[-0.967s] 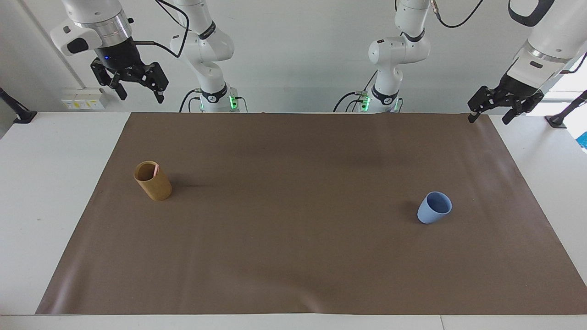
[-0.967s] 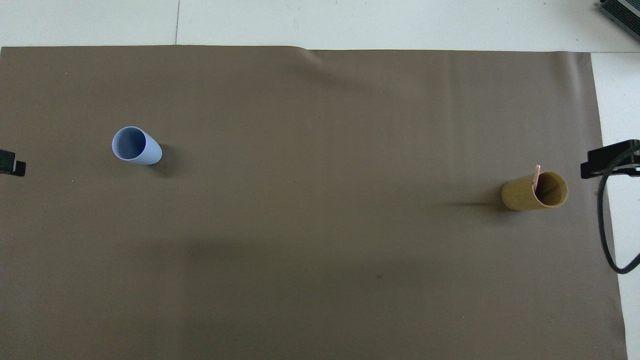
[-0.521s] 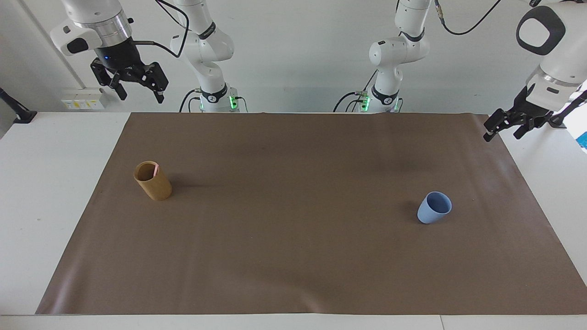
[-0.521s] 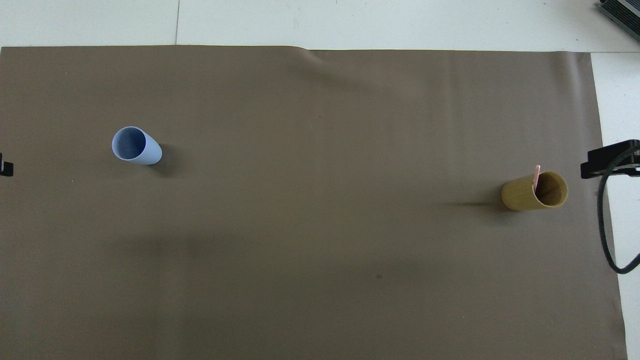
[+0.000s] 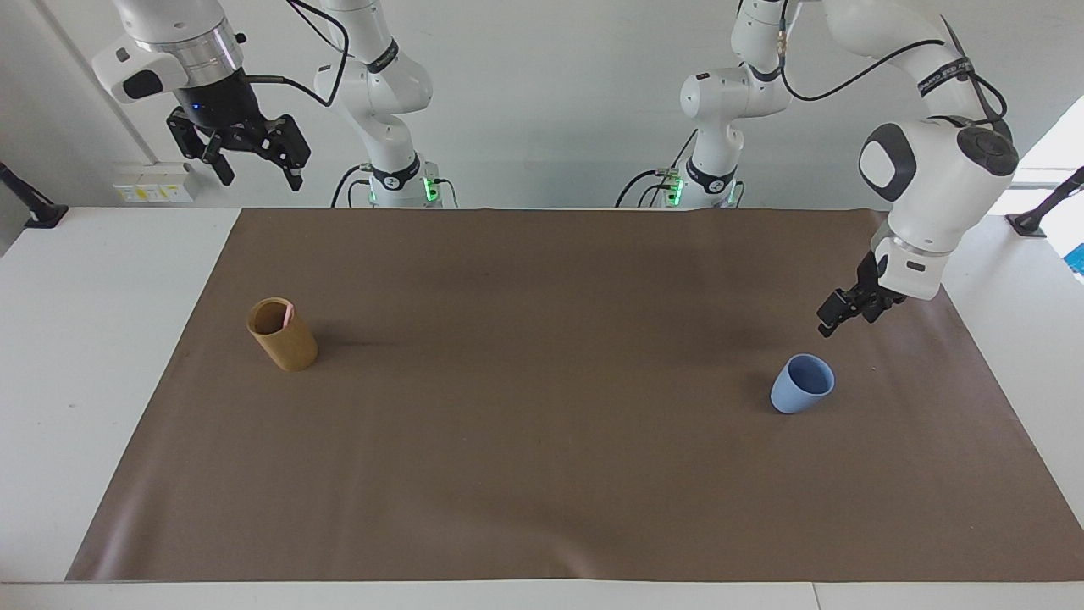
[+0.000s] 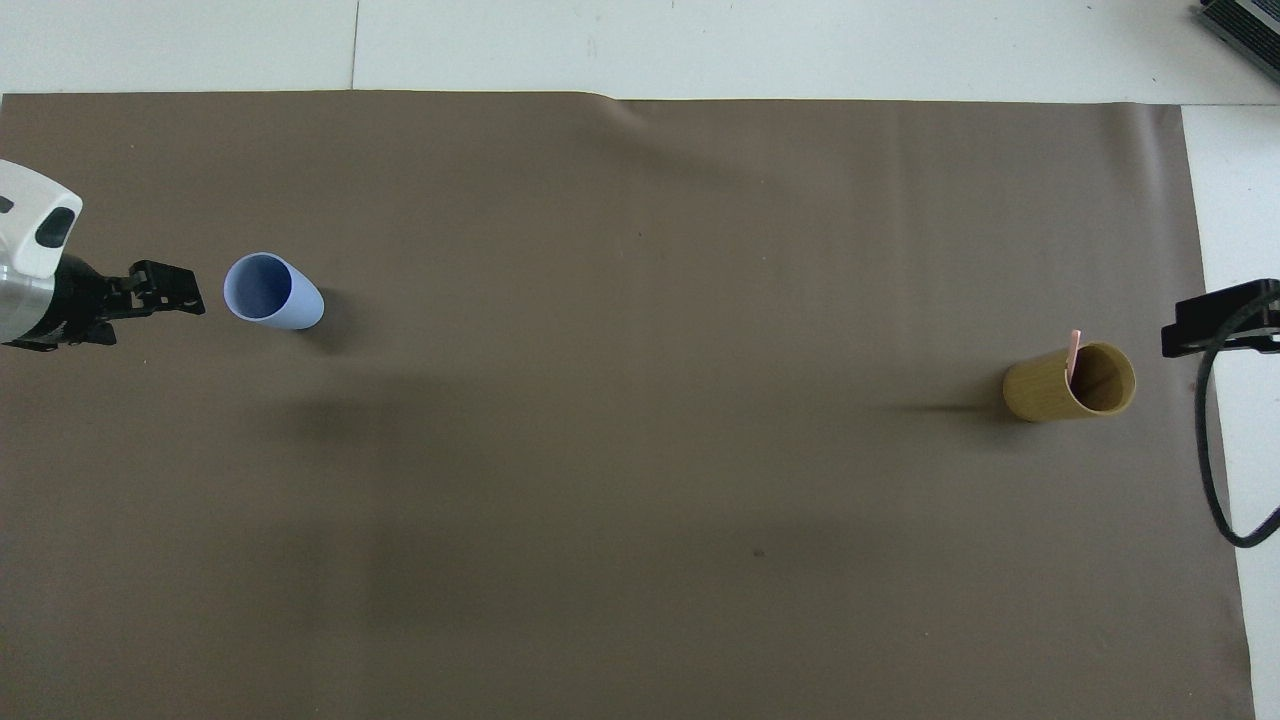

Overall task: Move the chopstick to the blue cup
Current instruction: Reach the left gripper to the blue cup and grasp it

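Observation:
The light-blue cup [image 5: 802, 384] [image 6: 272, 291] stands upright and empty on the brown mat, toward the left arm's end of the table. Only the pale-pink tip of the chopstick [image 5: 289, 313] [image 6: 1073, 350] shows; the rest is hidden inside the tan holder [image 5: 283, 334] [image 6: 1068, 382] toward the right arm's end. My left gripper [image 5: 834, 322] [image 6: 185, 295] hangs open and empty, well above the mat just beside the blue cup and apart from it. My right gripper [image 5: 261, 174] [image 6: 1215, 318] waits open and empty, high over the table's edge near the holder.
A brown mat [image 5: 542, 474] covers most of the white table [image 5: 85, 339]. A black cable [image 6: 1212, 450] loops down beside the mat's edge at the right arm's end. A dark device corner [image 6: 1245, 25] sits at the table's corner farthest from the robots.
My left arm has swung down and inward from the mat's corner, bringing its open gripper close beside the blue cup. The right arm, both cups and the chopstick have stayed put.

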You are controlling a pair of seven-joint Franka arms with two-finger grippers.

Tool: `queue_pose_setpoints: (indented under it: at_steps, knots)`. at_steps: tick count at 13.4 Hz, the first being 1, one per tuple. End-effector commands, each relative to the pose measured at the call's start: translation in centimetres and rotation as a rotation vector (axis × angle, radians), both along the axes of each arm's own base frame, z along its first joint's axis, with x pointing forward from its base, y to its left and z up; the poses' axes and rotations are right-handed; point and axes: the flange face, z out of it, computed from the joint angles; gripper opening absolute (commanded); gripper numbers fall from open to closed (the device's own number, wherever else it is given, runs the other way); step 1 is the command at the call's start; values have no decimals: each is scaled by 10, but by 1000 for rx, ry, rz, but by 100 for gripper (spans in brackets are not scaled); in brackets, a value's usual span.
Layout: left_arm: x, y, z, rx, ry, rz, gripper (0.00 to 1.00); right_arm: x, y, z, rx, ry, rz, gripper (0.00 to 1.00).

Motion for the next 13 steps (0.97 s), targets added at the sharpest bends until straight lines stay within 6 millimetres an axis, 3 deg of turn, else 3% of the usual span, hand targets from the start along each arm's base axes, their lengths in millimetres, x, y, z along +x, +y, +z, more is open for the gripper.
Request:
queue_pose_setpoints:
  at_steps: [1, 4, 6, 8, 10, 13]
  knots:
    - [7, 3, -24, 3, -19, 17, 100, -1, -6, 2, -2, 2, -3, 100]
    - [18, 4, -44, 3, -45, 18, 100, -2, -6, 2, -2, 7, -1, 100]
    - [20, 3, -44, 2, -53, 16, 100, -2, -7, 2, -2, 8, -3, 100]
    - [28, 3, -67, 0, -68, 19, 100, -1, -7, 2, -2, 5, -1, 100]
    - [28, -4, -73, -1, -64, 8, 100, -1, -6, 2, -2, 4, 0, 100]
    - [29, -5, -72, -1, -64, 4, 8, -1, -5, 2, -2, 2, 5, 100]
